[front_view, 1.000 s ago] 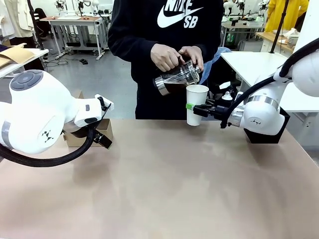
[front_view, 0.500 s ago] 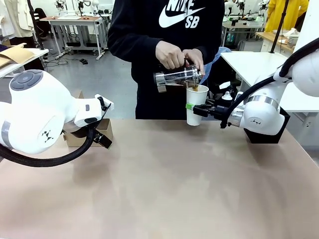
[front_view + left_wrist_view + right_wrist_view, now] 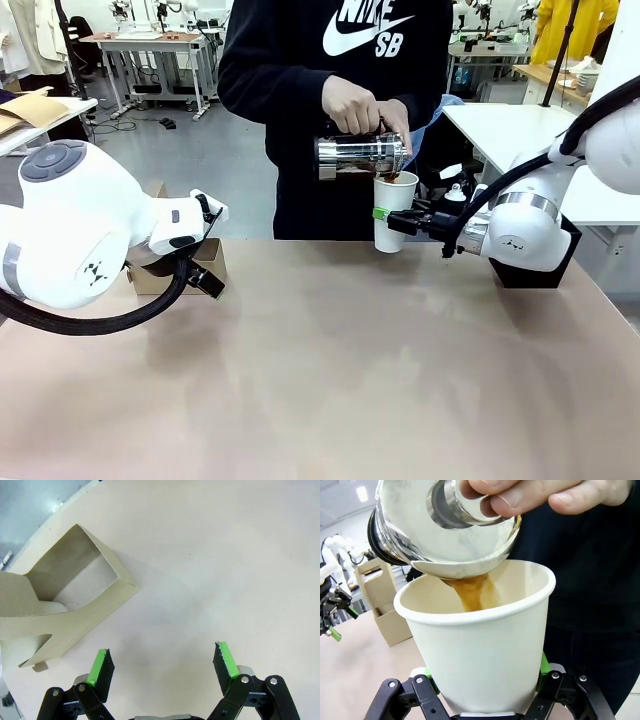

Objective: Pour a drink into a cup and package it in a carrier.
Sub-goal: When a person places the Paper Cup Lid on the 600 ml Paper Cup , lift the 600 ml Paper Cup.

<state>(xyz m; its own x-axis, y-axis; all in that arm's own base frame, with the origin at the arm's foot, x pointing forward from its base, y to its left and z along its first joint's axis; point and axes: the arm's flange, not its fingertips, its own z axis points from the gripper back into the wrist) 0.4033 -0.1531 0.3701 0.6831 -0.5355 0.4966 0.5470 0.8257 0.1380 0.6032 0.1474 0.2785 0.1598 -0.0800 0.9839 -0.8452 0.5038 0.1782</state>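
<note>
Pouring: clear glass jug, metal-lidded, just tipped level, upper centre; dark brown drink streams into white paper cup.
Right gripper: clamped on cup.
Left gripper: jaws wide, empty, near brown cardboard carrier, left.
Meaning: filling begun.

So the jug went from hanging with its base dipped to the left to lying pretty much level. It's a bit higher too, with the spout now over the rim of the cup. The drink is streaming into the cup now, and the person's hand on the jug came up with it.
</note>
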